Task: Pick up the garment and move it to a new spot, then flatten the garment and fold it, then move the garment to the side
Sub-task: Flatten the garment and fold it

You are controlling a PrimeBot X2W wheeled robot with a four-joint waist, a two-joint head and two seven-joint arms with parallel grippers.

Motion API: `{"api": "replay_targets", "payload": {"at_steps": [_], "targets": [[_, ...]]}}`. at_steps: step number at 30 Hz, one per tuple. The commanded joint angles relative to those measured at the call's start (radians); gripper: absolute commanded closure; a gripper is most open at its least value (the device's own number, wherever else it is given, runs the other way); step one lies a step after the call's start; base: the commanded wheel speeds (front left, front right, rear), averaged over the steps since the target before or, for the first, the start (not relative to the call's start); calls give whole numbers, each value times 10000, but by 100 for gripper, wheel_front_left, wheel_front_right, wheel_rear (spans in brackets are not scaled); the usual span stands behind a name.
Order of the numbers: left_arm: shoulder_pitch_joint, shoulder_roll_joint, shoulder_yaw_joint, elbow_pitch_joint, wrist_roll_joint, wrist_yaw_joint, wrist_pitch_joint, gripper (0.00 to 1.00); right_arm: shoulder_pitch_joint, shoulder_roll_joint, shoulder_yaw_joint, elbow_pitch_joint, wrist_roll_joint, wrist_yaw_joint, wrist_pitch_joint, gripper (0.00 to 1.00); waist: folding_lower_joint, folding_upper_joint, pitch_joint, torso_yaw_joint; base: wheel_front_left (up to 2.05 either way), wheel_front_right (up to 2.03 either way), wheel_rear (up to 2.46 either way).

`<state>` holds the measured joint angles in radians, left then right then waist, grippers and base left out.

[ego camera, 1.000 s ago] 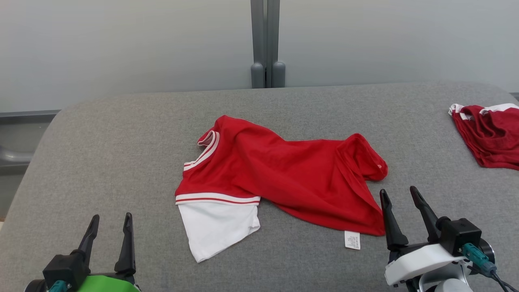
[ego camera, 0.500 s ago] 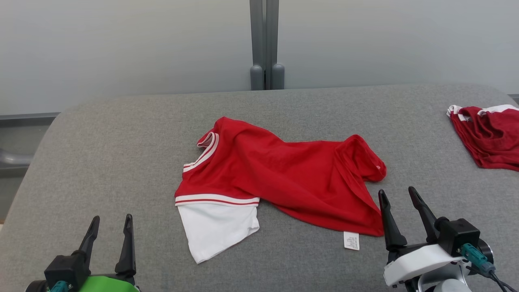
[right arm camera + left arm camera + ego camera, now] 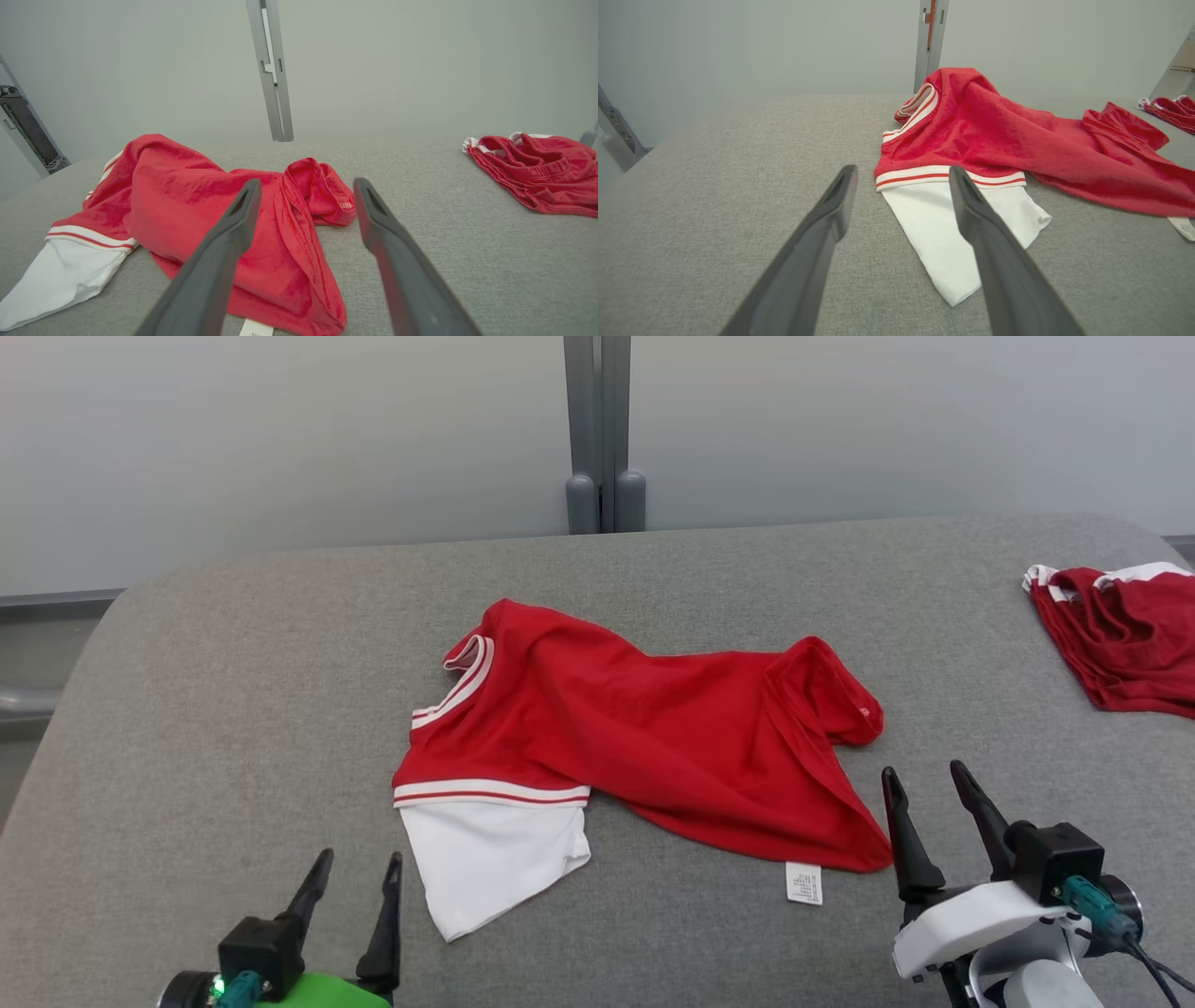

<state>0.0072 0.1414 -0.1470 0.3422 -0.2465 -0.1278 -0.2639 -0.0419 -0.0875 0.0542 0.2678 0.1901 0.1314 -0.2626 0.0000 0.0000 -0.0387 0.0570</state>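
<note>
A red jersey garment lies rumpled near the middle of a grey padded tabletop. Its striped collar is to the left, a white sleeve spreads toward the near edge, and a small care label pokes out from the hem on the near right. The left end effector sits low at the near left, its two dark fingers spread wide and empty, aimed toward the white sleeve but apart from it. The right end effector is likewise wide open and empty, its tips just beside the hem corner. The cloth looks thin, light and limp, so it will likely sag and bunch when lifted. The stitched hem corner and the striped sleeve band seem the firmest places to pinch. A second red garment lies well apart at the far right.
</note>
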Motion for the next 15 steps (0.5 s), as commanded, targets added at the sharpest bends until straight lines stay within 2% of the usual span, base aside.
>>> {"api": "replay_targets", "payload": {"at_steps": [1, 9, 15], "targets": [[-249, -45, -213, 198, -68, -31, -2, 0, -192, -61, -17, 210, -63, -18, -22, 0, 0, 0, 89, -59, 0, 0, 0], [-856, -93, -1503, 1499, -421, -36, -1, 0, -803, -133, -47, 1541, -219, -18, -25, 0, 0, 0, 525, -225, 0, 0, 0], [-1331, -71, -1786, 2324, -778, -38, -1, 0, -1251, -89, -132, 2591, -440, -18, -26, 0, 0, 0, 1076, -268, 0, 0, 0]]}}
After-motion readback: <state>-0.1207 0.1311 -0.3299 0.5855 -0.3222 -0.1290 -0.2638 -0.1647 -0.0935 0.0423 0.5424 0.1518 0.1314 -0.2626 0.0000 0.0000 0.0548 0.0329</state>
